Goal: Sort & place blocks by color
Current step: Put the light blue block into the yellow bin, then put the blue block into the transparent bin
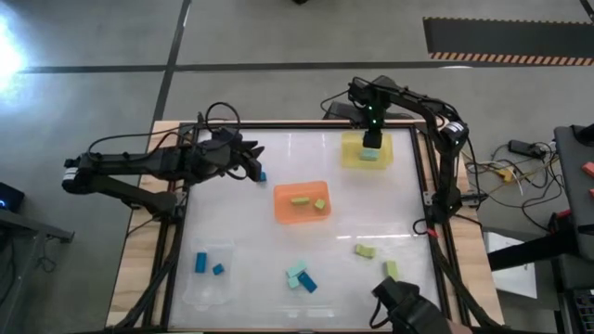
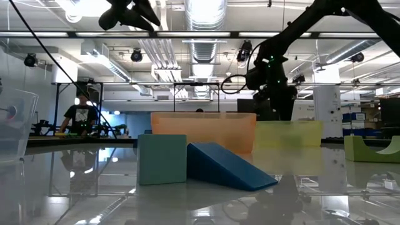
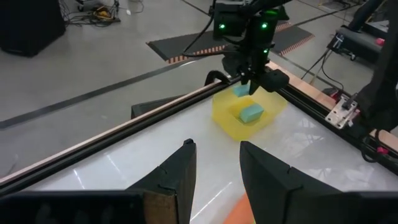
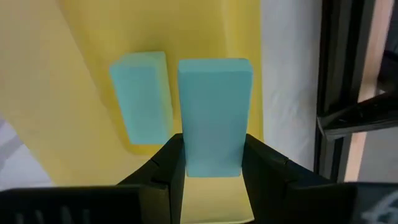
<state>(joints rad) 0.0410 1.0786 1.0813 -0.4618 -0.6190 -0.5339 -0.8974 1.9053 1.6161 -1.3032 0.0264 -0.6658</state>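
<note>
Landmark: orange tray [image 1: 302, 202], mid-table.

- Right gripper [image 4: 212, 163]: above the yellow tray [image 1: 349, 150], which sits beyond the orange tray toward the table's far right corner. Fingers clamped on a light teal block [image 4: 213, 115], held level over the tray, apparently so it can drop beside its colour match.
- Teal block already in the yellow tray [image 4: 141, 94]: lies flat, just beside the held one.
- Left gripper [image 1: 252, 165]: hovers left of the orange tray, next to a dark blue block [image 1: 263, 175]. Fingers part-way apart, nothing visibly between them.
- Orange tray contents: two yellow-green blocks [image 1: 309, 201].
- Clear tray [image 1: 206, 281], nearer and left of the orange tray: two dark blue blocks.
- Unsorted, nearer than the orange tray: teal-and-blue cluster [image 1: 301, 277]; two yellow-green blocks [image 1: 365, 250] to its right.

Judgement: sorting partly done; several blocks remain loose.
</note>
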